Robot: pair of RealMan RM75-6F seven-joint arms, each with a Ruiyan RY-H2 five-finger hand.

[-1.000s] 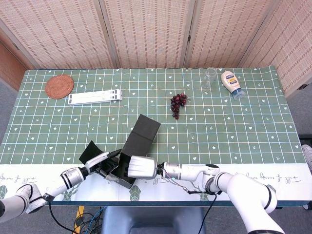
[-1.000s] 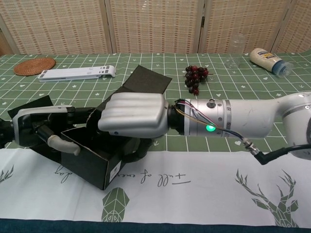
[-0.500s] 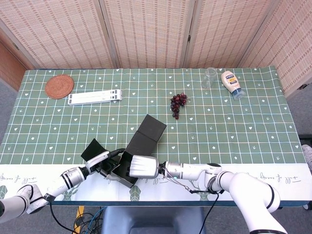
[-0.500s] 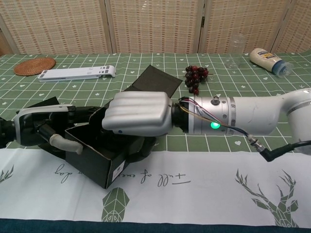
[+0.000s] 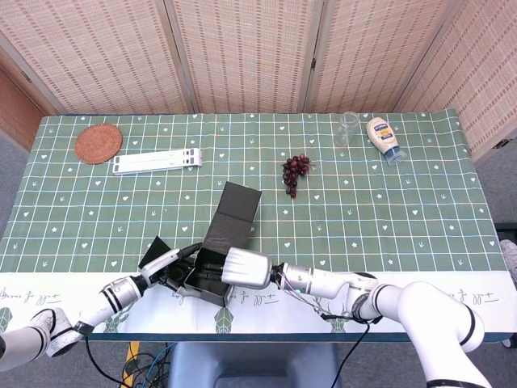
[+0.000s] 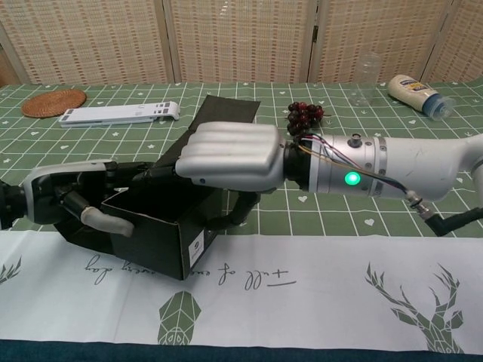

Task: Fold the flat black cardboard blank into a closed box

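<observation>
Cardboard box [image 6: 162,226], half formed at the counter's [image 5: 388,210] near edge, is turning squarer as we watch: our left robot hand [image 6: 64,204] is gripping its left wall, our right robot hand [image 6: 234,154] curling over the rim, lid flap [image 5: 240,202] standing unfolded.

A green tablecloth [image 5: 420,202] with a white grid, hearts and stars, and a white near border printed with deer and script. Black cardboard box [image 6: 162,226]. Silver right hand [image 6: 234,154]. Dark red grapes [image 5: 295,172]. Brown woven coaster [image 5: 98,143].
</observation>
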